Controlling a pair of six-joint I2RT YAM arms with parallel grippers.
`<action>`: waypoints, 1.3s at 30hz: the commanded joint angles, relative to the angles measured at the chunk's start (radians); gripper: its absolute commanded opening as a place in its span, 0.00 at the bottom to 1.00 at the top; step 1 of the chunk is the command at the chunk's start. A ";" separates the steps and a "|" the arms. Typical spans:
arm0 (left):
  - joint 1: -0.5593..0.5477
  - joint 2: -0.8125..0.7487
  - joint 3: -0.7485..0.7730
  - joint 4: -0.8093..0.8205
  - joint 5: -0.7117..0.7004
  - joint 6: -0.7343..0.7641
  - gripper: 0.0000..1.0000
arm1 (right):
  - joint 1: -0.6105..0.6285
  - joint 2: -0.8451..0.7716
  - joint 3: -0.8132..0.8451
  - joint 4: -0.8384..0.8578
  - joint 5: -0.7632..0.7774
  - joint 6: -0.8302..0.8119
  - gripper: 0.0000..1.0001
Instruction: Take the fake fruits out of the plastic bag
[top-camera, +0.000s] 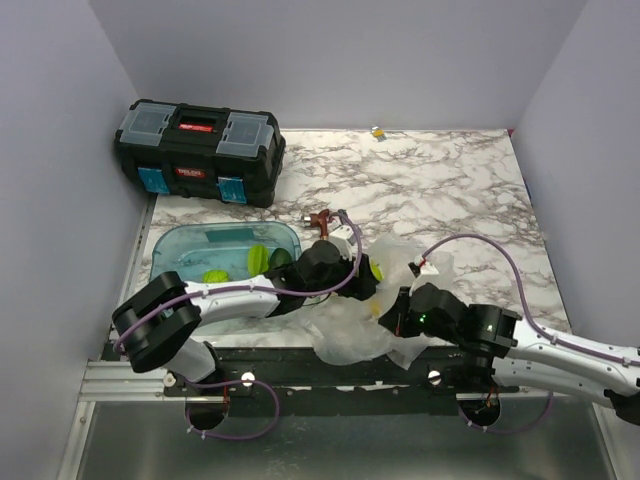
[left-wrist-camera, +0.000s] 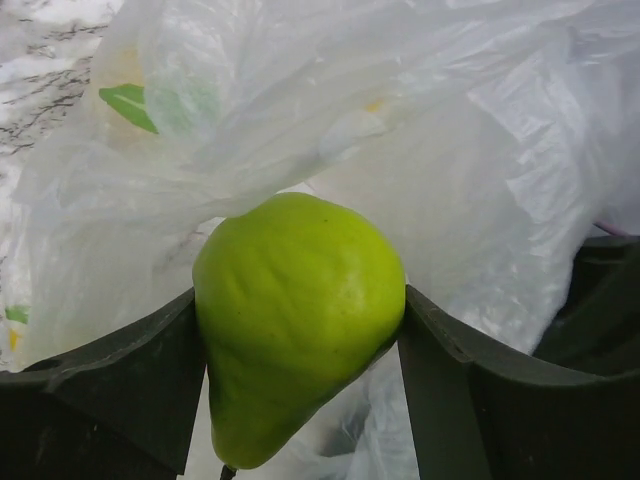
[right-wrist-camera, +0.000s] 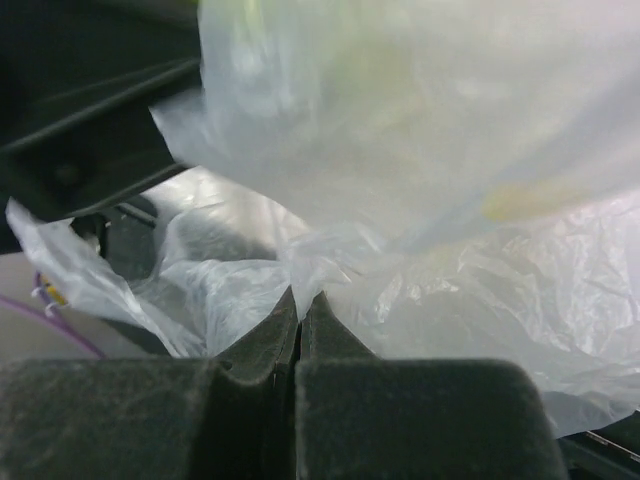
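Holding: the left hand is clamped on the pear, with its fingers pressed against both flanks at the widest part and no gap on either side.
Pear axis: runs roughly along the fingers, slightly tilted, with the broad end away from the wrist and the narrow stem end toward the palm.
Pear vs bag: the plastic bag lies close behind and above the pear, and none of it drapes the near face. Judged at or just outside the mouth; cannot tell if fully free.
Right hand: fingers closed tight, a fold of bag film pinched between the tips.
Layout, top view: both hands are close together at the bag, near the front edge of the counter. The blue tray lies to the left of the left hand, on the left arm's side. A dark green fruit and a mid-green fruit lie in it.
Next move (judgement): carry the pear leftward, away from the film, while the right hand anchors the bag.
Risk: the glossy, tapered skin may slide in the grip.
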 joint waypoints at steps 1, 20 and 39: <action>0.042 -0.081 -0.046 0.033 0.226 -0.008 0.19 | 0.004 0.052 0.051 -0.058 0.123 0.076 0.01; 0.220 -0.621 -0.087 -0.492 0.060 0.084 0.05 | 0.003 0.077 0.073 -0.071 0.215 0.159 0.01; 0.783 -0.521 -0.033 -0.811 -0.183 0.048 0.04 | 0.002 0.072 0.072 -0.059 0.207 0.152 0.01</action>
